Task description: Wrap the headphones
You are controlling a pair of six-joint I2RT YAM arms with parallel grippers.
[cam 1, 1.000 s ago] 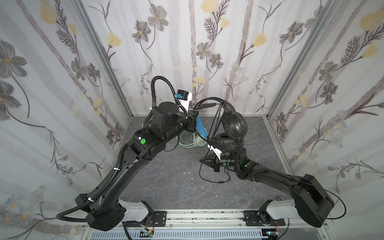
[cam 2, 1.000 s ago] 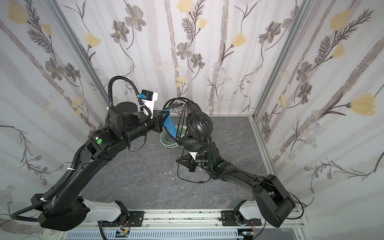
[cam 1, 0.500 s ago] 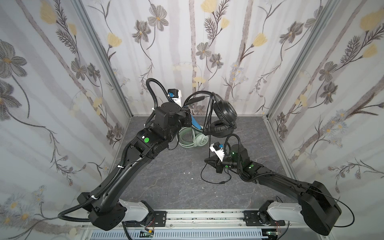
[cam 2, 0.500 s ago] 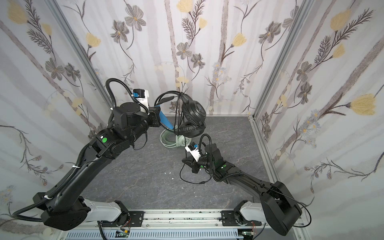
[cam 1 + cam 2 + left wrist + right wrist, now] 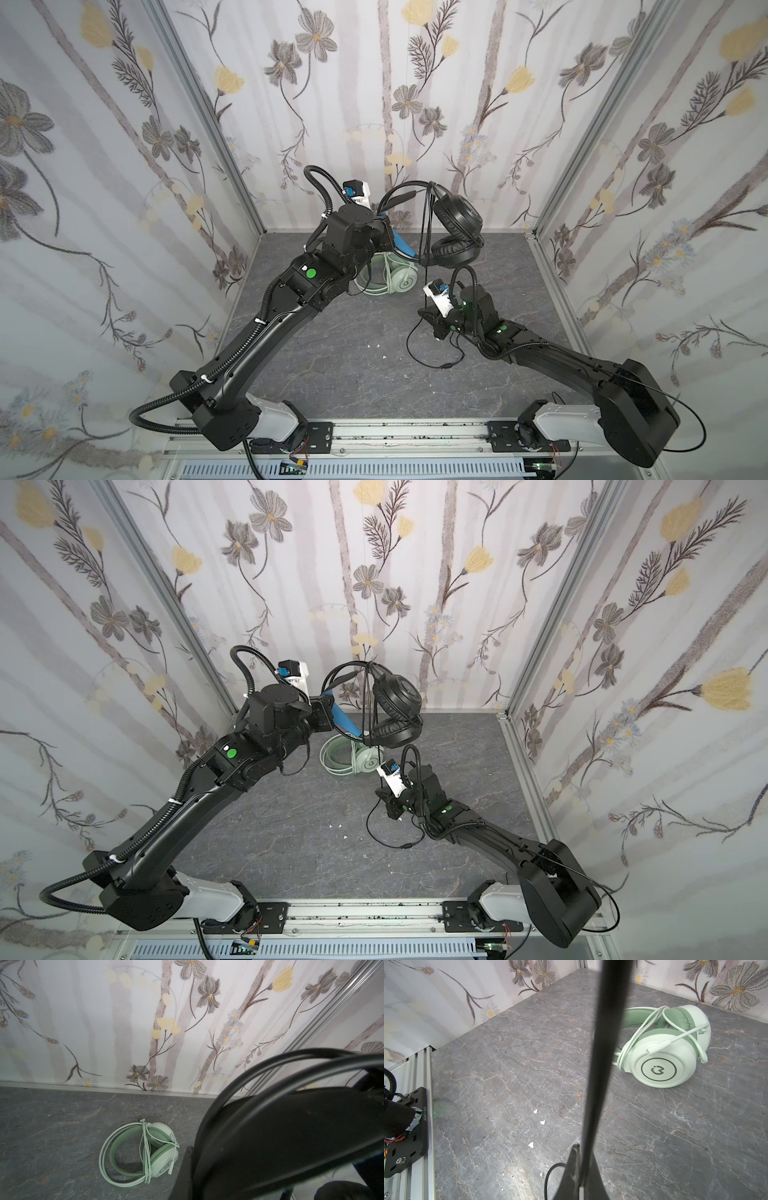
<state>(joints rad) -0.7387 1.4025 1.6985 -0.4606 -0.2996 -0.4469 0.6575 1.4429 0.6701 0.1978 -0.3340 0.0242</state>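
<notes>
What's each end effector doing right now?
Left end effector: closed on the black headset.
Right end effector: closed on its cable.

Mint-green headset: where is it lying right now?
In a top view the mint-green headset lies on the grey table near the back wall, about centre, below and left of the raised black headset.

The light is bright, even and diffuse in every view, with no harsh glare. Both top views are sharp, though the walls [image 5: 124, 166] bow outward at the edges. In the left wrist view the black headphones [image 5: 291, 1126] loom as a dark blur. In the right wrist view the black cable [image 5: 606, 1043] is an unfocused streak. The mint-green headphones [image 5: 664, 1059] look crisp and cast a soft shadow on the table [image 5: 332, 365].
</notes>
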